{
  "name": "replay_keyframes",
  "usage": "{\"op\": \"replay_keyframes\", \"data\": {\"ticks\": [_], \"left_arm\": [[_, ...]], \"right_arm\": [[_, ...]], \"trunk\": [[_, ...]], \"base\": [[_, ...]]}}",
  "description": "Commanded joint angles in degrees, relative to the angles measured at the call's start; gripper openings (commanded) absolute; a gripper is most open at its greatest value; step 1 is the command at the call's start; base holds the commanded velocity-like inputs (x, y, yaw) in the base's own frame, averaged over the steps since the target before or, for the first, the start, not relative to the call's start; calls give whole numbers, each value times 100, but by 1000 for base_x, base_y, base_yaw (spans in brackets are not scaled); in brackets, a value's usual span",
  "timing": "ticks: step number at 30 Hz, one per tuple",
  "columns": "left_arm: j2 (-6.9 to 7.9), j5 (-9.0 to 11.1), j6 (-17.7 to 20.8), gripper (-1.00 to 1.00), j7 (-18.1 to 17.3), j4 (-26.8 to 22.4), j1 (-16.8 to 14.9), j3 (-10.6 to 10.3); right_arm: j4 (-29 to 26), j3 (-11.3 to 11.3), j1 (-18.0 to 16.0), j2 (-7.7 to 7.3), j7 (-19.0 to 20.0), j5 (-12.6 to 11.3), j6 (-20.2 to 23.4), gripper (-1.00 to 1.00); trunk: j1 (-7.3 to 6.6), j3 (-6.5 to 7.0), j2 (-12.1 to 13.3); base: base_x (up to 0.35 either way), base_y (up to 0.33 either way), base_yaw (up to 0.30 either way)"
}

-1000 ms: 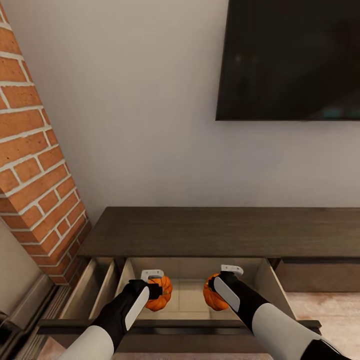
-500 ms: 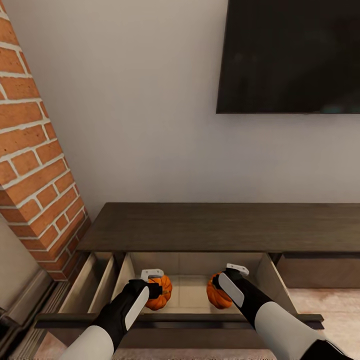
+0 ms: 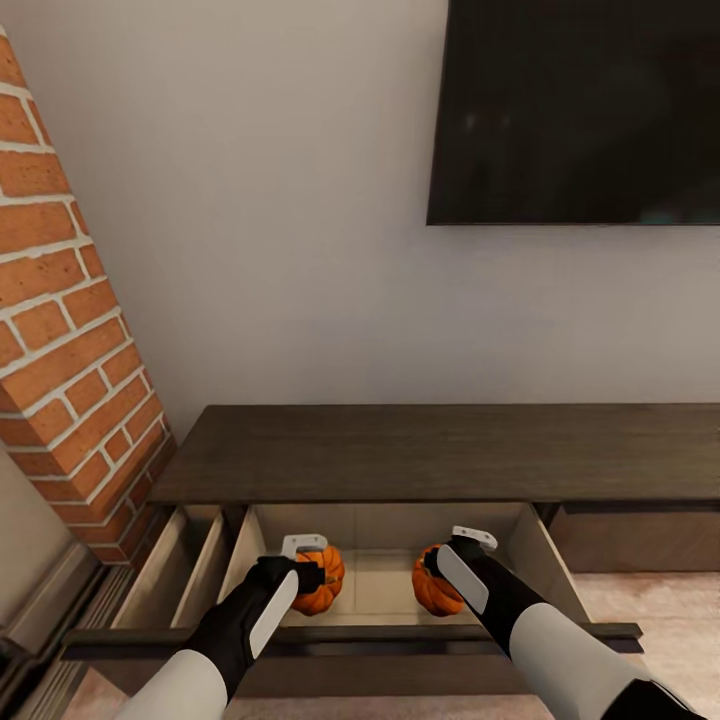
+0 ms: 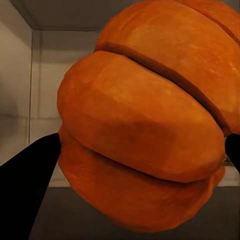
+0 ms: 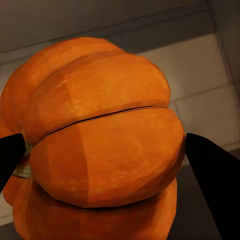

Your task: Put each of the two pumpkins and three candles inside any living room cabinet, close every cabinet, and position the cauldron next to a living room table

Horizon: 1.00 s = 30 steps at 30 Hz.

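Note:
The long dark-brown cabinet (image 3: 440,450) stands against the wall with its wide drawer (image 3: 380,585) pulled out, showing a pale beige inside. My left gripper (image 3: 312,574) is shut on an orange pumpkin (image 3: 325,588) and holds it in the drawer's left half. My right gripper (image 3: 442,572) is shut on the other pumpkin (image 3: 432,592) in the right half. In the left wrist view the pumpkin (image 4: 150,115) sits between black fingers (image 4: 25,185) above the drawer floor. The right wrist view has its pumpkin (image 5: 100,145) clamped between fingers (image 5: 215,185). Whether either pumpkin touches the drawer floor I cannot tell.
A red brick column (image 3: 70,330) rises at the left, close to the cabinet's end. A black TV (image 3: 580,110) hangs on the wall above. A narrow drawer (image 3: 190,575) is also open to the left of the wide one. The drawer front (image 3: 350,640) runs just before my forearms.
The head view has shifted a little. Both grippers, with their pumpkins, have sunk slightly deeper into the drawer, the right one also drifting a bit to the right.

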Motion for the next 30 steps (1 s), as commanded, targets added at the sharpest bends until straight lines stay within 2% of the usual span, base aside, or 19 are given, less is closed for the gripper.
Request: {"op": "replay_keyframes", "data": {"ticks": [1, 18, 30], "left_arm": [[4, 56, 16, -100, 56, -13, -3, -22], [6, 28, 16, -100, 109, -23, -3, -22], [14, 28, 16, -100, 94, -23, -3, -22]], "right_arm": [[-8, 33, -6, -5, -42, -30, 19, -100], [-8, 33, -6, 4, -42, -47, 19, -100], [-8, 33, -6, 4, -31, -47, 18, -100]], "trunk": [[-1, -5, -2], [-1, -5, -2], [263, -221, -484]], "base": [[91, 0, -5], [44, 0, 0], [0, 0, 0]]}}
